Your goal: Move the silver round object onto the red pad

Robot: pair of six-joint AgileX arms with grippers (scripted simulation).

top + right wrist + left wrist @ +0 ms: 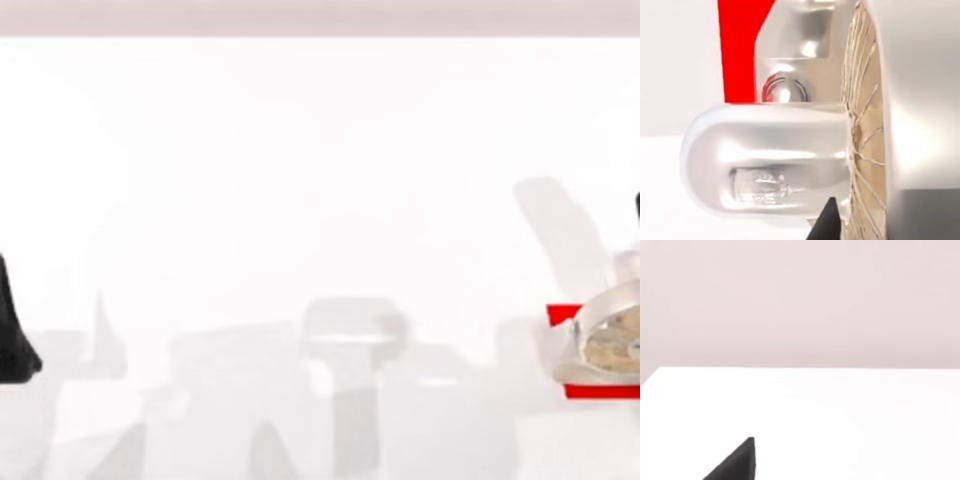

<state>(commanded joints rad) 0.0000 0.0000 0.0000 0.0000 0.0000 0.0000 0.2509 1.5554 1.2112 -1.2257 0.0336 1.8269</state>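
Observation:
The silver round object hangs tilted at the table's right edge, over the red pad, and part of it is cut off by the top view's border. The right wrist view shows its central knob, its pale gold speckled face and its thick rim close up, with the red pad behind. My right gripper is shut on the disc. One dark finger shows against the inner face and the other is hidden. Only a dark sliver of my right arm shows from above.
My left gripper is parked at the table's left edge, far from the disc. One dark finger of it shows over bare white table. Grey arm shadows lie across the table's front.

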